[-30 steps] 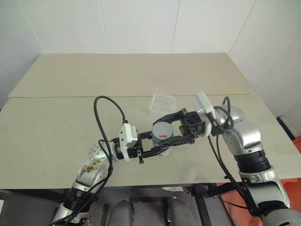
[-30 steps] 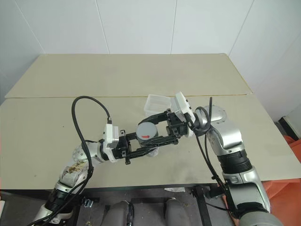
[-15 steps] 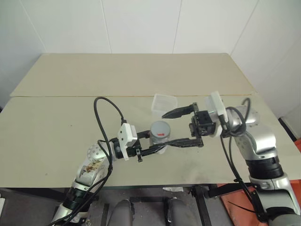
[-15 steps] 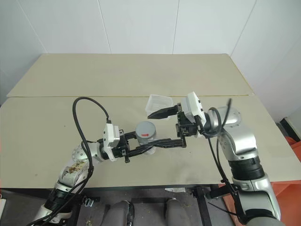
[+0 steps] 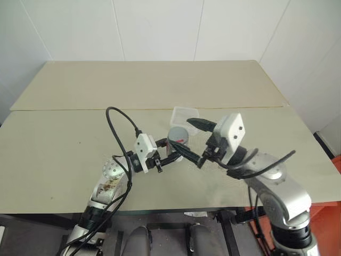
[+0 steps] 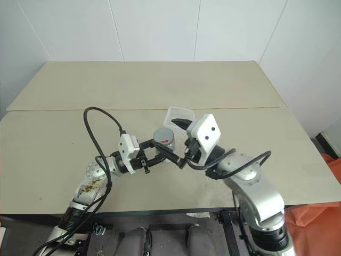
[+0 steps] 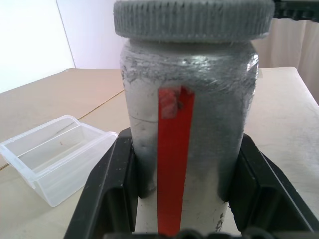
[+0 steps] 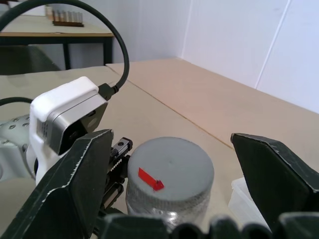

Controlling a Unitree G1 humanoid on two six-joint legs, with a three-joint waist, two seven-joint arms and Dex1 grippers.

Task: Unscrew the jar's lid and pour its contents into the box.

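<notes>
The jar (image 5: 177, 140) stands clamped between the left gripper's (image 5: 179, 150) fingers, blocking its two sides. The right gripper (image 8: 172, 191) sits spread wide around the lid (image 8: 170, 172), a gap on either side. The box (image 5: 185, 116) stands just behind the jar, crowding the far side. The table (image 5: 64, 144) to the left lies free

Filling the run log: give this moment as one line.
left end effector: shut on jar | right end effector: open, straddling lid | lid: on | box: on table
</notes>
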